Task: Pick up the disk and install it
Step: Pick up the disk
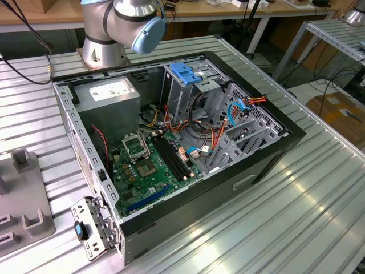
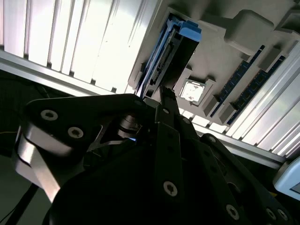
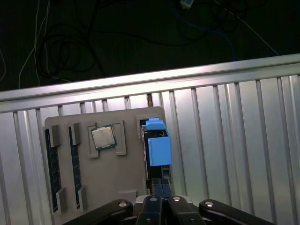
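The disk (image 3: 154,147) stands on edge in a slot of a grey fixture tray (image 3: 126,187), its blue rail frame (image 3: 159,150) toward the camera. In the second wrist view the disk (image 2: 176,49) shows as a dark slab with a blue end. My gripper (image 3: 158,182) hangs above the near end of the disk, apart from it. Its two dark fingers lie close together with nothing between them. The same gripper (image 2: 162,93) points toward the disk in the second wrist view.
The tray also holds a processor chip (image 3: 103,137) and memory sticks (image 3: 51,164). In the exterior view an open computer case (image 1: 274,154) lies on the ribbed metal table (image 1: 296,228), with a power-supply box (image 1: 108,94), a motherboard (image 1: 145,165) and a blue bracket (image 1: 185,71) in the drive cage.
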